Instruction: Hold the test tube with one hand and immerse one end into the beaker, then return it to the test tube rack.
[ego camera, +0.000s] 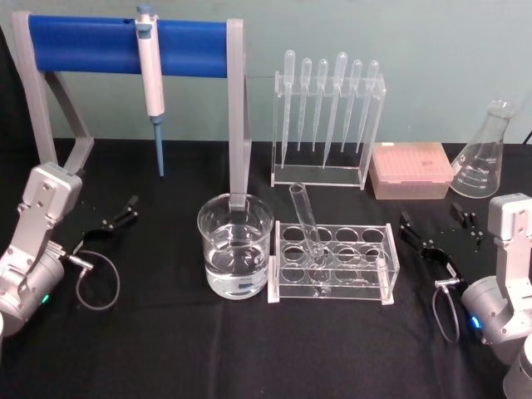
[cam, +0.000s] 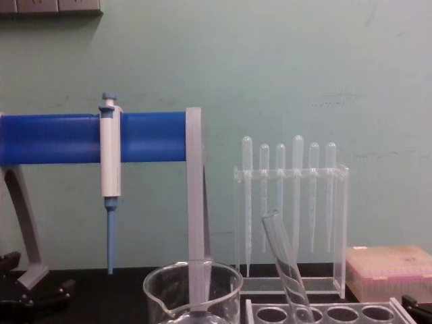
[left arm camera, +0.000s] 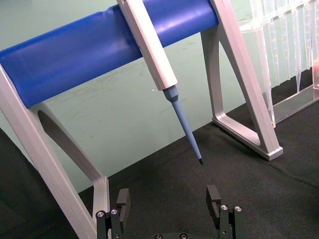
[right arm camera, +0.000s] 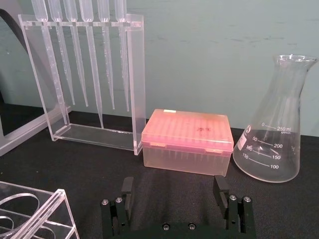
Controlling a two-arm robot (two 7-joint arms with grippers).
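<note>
Clear glass test tube [ego camera: 307, 223] stands tilted in the acrylic tube rack [ego camera: 332, 264], mouth leaning toward the robot's left, round end down in a hole of the rack's second column from the left; nothing grips it. In the chest view the same tube [cam: 286, 266] leans above the rack's top plate [cam: 324, 312].

Beaker [ego camera: 235, 244] sits just beside the rack on its left, touching or nearly so, partly filled with clear liquid, on the black table [ego camera: 166, 349].

Left gripper [ego camera: 118, 214] rests low at the table's left, well apart from tube and beaker, fingers spread wide with nothing between them; the left wrist view shows its two fingers [left arm camera: 123, 201] apart, facing the blue-barred stand [left arm camera: 99, 50] and the hanging pipettor [left arm camera: 154, 55].

Right gripper [ego camera: 436, 234] rests at the table's right, near the rack's right end but not touching it, also spread wide and empty; its fingers [right arm camera: 127, 190] point toward the pink tip box [right arm camera: 188, 141], the conical flask [right arm camera: 276, 139] and the pipette stand [right arm camera: 89, 74]
</note>
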